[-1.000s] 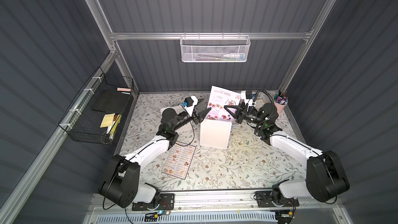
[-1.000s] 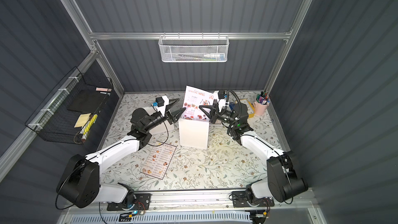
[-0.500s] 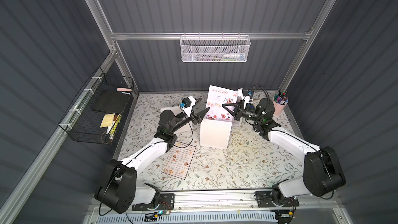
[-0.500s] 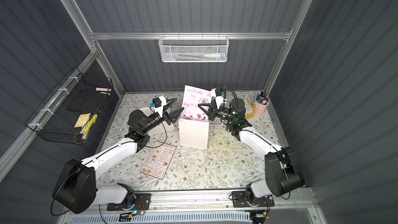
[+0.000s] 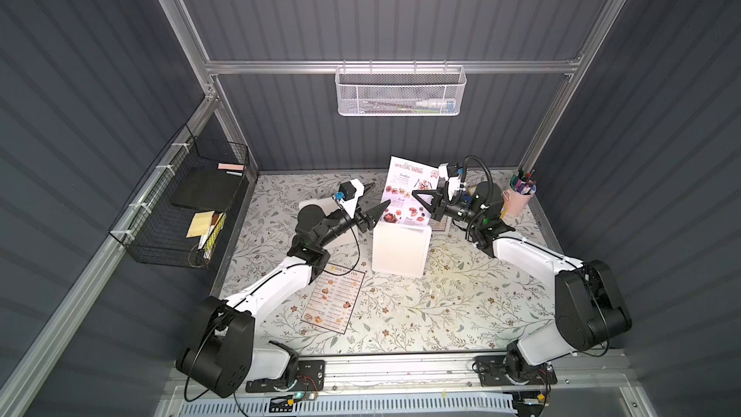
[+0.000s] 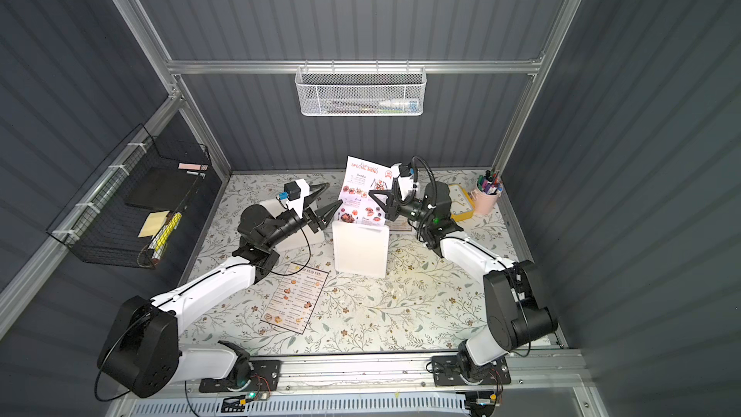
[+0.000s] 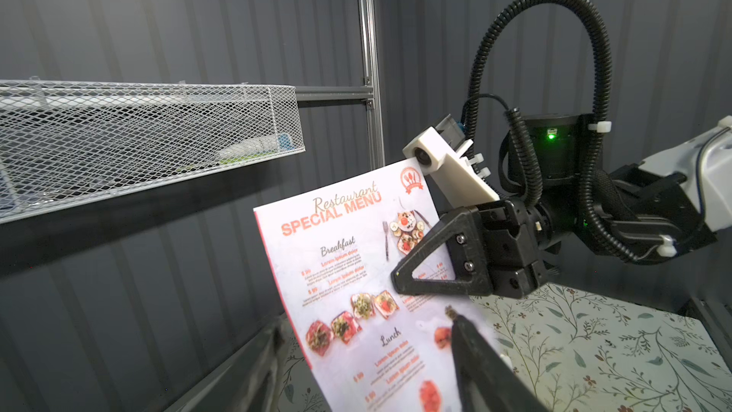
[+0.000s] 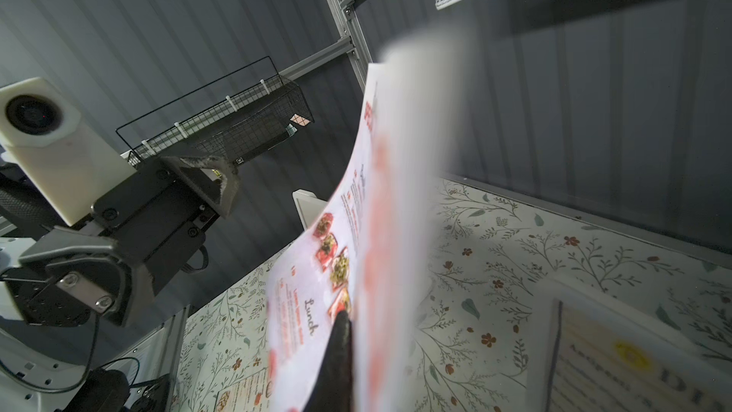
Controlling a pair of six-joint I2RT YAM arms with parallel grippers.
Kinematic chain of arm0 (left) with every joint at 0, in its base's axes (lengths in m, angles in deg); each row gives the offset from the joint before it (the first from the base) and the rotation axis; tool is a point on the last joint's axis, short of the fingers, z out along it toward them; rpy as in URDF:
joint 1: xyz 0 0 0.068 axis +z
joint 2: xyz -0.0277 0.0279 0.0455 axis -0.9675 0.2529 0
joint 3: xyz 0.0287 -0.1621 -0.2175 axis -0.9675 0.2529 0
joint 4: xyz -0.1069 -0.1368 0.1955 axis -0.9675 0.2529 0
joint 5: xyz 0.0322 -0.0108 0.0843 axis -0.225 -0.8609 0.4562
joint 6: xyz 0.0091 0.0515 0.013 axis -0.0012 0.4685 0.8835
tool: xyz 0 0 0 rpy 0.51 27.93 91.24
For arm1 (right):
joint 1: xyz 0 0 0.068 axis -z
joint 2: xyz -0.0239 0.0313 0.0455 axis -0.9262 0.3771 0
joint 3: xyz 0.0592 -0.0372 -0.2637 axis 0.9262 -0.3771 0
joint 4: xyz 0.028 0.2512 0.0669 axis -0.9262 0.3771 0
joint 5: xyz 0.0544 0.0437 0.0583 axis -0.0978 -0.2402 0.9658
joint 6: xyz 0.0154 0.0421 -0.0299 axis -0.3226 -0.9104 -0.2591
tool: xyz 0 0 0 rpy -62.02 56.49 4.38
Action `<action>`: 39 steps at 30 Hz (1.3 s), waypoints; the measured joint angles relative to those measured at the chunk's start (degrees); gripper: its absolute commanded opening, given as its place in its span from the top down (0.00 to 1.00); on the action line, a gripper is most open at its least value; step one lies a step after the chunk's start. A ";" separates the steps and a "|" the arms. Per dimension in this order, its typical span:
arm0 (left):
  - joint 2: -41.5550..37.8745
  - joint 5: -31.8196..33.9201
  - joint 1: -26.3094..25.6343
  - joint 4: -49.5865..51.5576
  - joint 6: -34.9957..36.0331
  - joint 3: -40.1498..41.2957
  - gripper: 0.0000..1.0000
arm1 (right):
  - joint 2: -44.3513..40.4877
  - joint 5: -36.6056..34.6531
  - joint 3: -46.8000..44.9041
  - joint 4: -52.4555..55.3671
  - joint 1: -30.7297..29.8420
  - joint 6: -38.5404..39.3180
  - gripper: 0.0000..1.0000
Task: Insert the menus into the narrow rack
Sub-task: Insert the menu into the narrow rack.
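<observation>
Over the last second the right gripper (image 5: 417,194) has been carrying the lavender menu (image 5: 405,188) slightly toward the back of the table. The sheet is now standing over the white rack (image 5: 401,250) at the centre of both top views. The gripper's jaws are closed on the paper's right edge.

The sheet's lower edge is sitting at the rack's mouth. Whether it is already entering the slot I cannot tell, and most of the sheet is showing above the rim. The left gripper (image 5: 381,193) has barely shifted. It is waiting wide and empty, with one finger right beside the sheet's left edge, and contact is unclear.

I judge that lining up is nearly done and lowering is coming next. The paper is bowing in the right wrist view, so it may be catching on the rim.

A DIM SUM menu (image 5: 333,300) is lying flat lower left of centre, its upper corner under the left arm. The third menu (image 8: 633,366) is lying in a white holder just right of the rack, behind the right gripper. A blank holder (image 6: 272,210) is sitting beneath the left forearm. A pen cup (image 5: 517,200) is standing at the table's right edge, and a mesh basket (image 5: 401,92) is hanging at upper centre.
</observation>
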 measured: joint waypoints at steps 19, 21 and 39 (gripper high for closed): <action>0.00 0.02 0.00 0.00 0.02 0.15 0.29 | -1.29 6.99 -3.41 -2.69 1.07 2.73 1.00; 0.00 0.33 0.00 0.02 0.04 0.22 0.24 | -2.21 7.56 -3.50 -2.27 1.07 3.23 1.00; -11.65 23.28 0.00 2.23 -0.42 12.24 0.01 | -3.02 8.24 -6.08 -1.90 -1.22 4.07 1.00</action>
